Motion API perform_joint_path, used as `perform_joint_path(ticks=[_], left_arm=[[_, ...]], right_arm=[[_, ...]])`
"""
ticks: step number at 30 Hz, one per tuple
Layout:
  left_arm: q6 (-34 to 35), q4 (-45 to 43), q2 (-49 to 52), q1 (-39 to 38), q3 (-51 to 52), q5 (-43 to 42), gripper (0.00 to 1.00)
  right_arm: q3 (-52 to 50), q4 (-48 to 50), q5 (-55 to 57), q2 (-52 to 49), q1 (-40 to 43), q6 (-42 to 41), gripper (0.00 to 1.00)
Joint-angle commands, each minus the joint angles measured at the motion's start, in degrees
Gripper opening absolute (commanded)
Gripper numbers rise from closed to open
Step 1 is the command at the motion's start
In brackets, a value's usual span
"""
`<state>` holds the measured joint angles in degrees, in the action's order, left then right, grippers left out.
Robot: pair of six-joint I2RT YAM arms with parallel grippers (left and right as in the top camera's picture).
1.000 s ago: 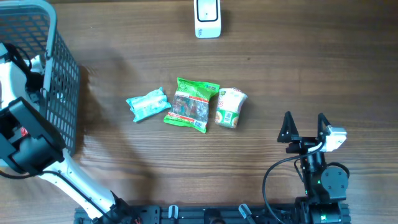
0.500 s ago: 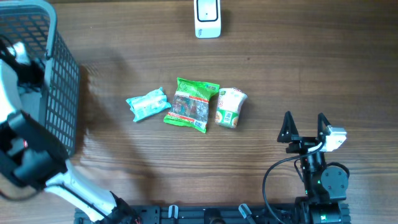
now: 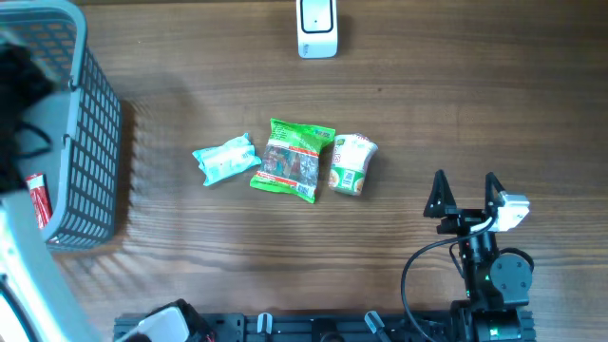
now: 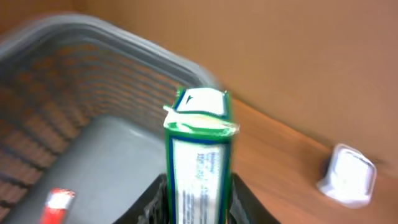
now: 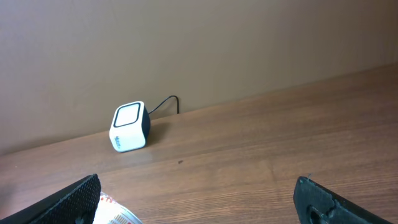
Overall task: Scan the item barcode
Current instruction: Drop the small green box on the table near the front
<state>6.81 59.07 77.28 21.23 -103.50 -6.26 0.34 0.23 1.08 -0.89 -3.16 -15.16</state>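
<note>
In the left wrist view my left gripper (image 4: 198,190) is shut on a green and white box (image 4: 198,155), held upright above the grey basket (image 4: 93,74). Printed lines run down the box's white face. The white barcode scanner (image 3: 316,28) stands at the table's far edge and also shows as scanner (image 4: 347,176) to the right of the box. From overhead my left arm is only a blur at the left edge. My right gripper (image 3: 465,195) stands open and holds nothing, near the front right, with the scanner (image 5: 129,127) far ahead of it.
A teal packet (image 3: 226,160), a green snack bag (image 3: 294,160) and a noodle cup (image 3: 351,163) lie in a row mid-table. A red item (image 3: 36,199) lies in the basket (image 3: 95,142).
My left arm has swung over the basket toward the frame's left edge and is now motion-blurred. The right arm and the table items have not moved.
</note>
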Motion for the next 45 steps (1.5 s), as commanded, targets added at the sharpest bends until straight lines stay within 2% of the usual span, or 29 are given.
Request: perform_joint_path(ticks=[1, 6, 13, 16, 19, 20, 21, 23, 24, 27, 29, 34, 41, 45], left_arm=[[1.44, 6.12, 0.52, -11.34, 0.15, -2.01, 0.27], [1.75, 12.37, 4.11, -24.41, 3.43, -1.75, 0.27], [4.20, 9.57, 11.39, -35.47, 16.57, 1.40, 0.29], [5.81, 8.66, 13.88, -36.46, 18.86, 3.34, 0.40], [7.19, 7.19, 13.33, -35.78, 18.47, 3.32, 0.46], [7.21, 6.58, 12.68, -35.36, 17.97, 3.32, 0.51], [7.19, 5.97, 11.65, -34.86, 17.25, 3.34, 0.63], [7.17, 4.35, 8.87, -33.29, 15.15, 3.43, 0.91], [7.19, 3.58, 7.85, -32.63, 14.43, 3.82, 1.00], [7.67, -0.57, 3.13, -28.85, 12.46, 8.52, 1.00], [10.60, -3.48, -0.22, -24.85, 12.28, 13.03, 1.00], [13.46, -6.10, -5.18, -10.23, 12.31, 18.67, 1.00], [13.42, -5.31, -1.05, 9.05, 13.90, 20.87, 1.00], [12.04, -5.29, 5.95, 15.39, 15.52, 20.85, 1.00]], right_arm=[[-0.04, 0.24, -0.13, 0.61, 0.24, -0.26, 1.00], [-0.04, 0.26, -0.13, 0.61, 0.24, -0.26, 1.00], [-0.04, 0.26, -0.13, 0.61, 0.24, -0.26, 1.00], [-0.04, 0.26, -0.13, 0.61, 0.24, -0.26, 1.00], [-0.04, 0.26, -0.13, 0.61, 0.24, -0.26, 1.00], [-0.04, 0.26, -0.13, 0.61, 0.24, -0.26, 1.00], [-0.04, 0.26, -0.13, 0.61, 0.24, -0.24, 1.00], [-0.04, 0.26, -0.13, 0.61, 0.24, -0.24, 1.00], [-0.04, 0.24, -0.13, 0.61, 0.24, -0.24, 1.00], [-0.04, 0.26, -0.13, 0.61, 0.24, -0.24, 1.00], [-0.04, 0.26, -0.13, 0.61, 0.24, -0.24, 1.00], [-0.04, 0.24, -0.13, 0.61, 0.24, -0.26, 1.00], [-0.04, 0.26, -0.13, 0.61, 0.24, -0.26, 1.00], [-0.04, 0.26, -0.13, 0.61, 0.24, -0.24, 1.00]])
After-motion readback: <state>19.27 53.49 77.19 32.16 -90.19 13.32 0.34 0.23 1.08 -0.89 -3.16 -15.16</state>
